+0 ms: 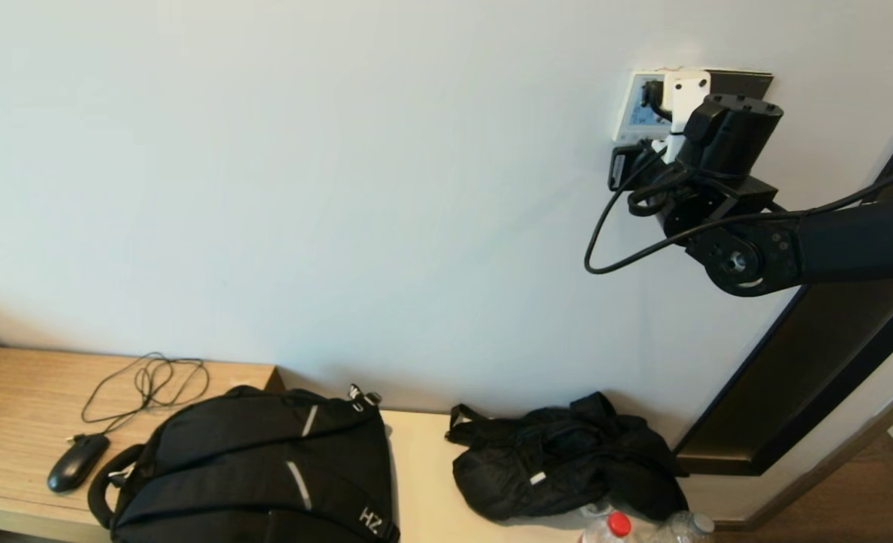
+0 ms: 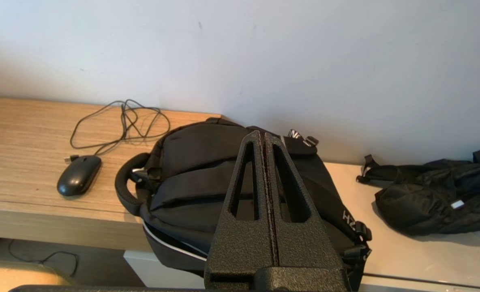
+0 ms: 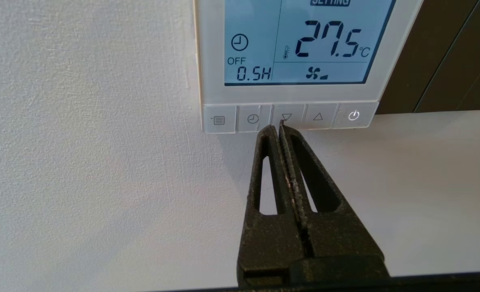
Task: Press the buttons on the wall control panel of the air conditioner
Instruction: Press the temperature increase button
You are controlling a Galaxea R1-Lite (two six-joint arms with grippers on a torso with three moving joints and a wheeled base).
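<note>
The air conditioner's wall control panel (image 3: 288, 94) is a white square unit on the wall; its pale blue screen reads 27.5 °C and OFF 0.5H. It also shows in the head view (image 1: 633, 113), partly hidden by my right arm (image 1: 725, 139). The buttons (image 3: 318, 117) form a row of several pale square keys along its lower edge: menu, clock, down, up, power. My right gripper (image 3: 277, 126) is shut and empty. Its tips touch the row's lower edge at the down-arrow button (image 3: 293, 114), next to the clock button (image 3: 253, 119). My left gripper (image 2: 263, 134) is shut and empty, parked above a black backpack (image 2: 195, 170).
A dark brown plate (image 3: 438, 61) adjoins the panel's right side. Below, a wooden bench (image 1: 16, 392) and a cream-white surface beside it hold a corded mouse (image 1: 77, 461), the backpack (image 1: 258, 467), a crumpled black bag (image 1: 560, 467) and bottles (image 1: 620, 526). A dark door frame (image 1: 793, 377) slants at the right.
</note>
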